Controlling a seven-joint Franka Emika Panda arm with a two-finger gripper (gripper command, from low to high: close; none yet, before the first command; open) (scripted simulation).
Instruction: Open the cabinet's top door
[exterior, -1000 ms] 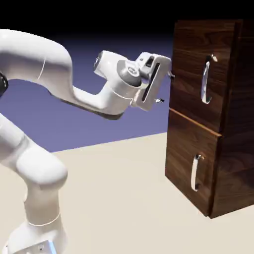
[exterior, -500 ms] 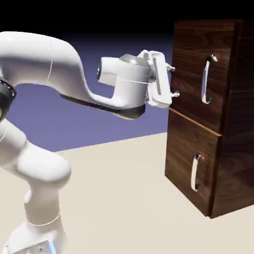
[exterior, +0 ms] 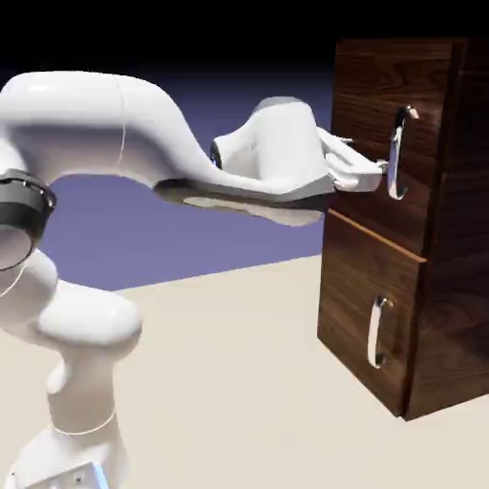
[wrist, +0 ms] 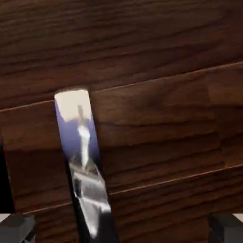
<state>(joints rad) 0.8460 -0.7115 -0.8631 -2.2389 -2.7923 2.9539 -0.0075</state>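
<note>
The claw (wrist: 122, 228) is wide open and holds nothing; the top door's silver handle (wrist: 86, 166) shows between its fingertips (wrist: 15, 228).

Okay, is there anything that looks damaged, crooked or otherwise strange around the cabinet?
Nothing stands out. The cabinet stands upright, the top door looks closed, and both the upper handle and the lower handle look attached. I see no damage or spill on the visible surfaces.

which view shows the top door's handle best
The exterior view: it shows the curved silver handle whole, on the top door. The hand view shows it large but cut off by the bottom edge.
</note>
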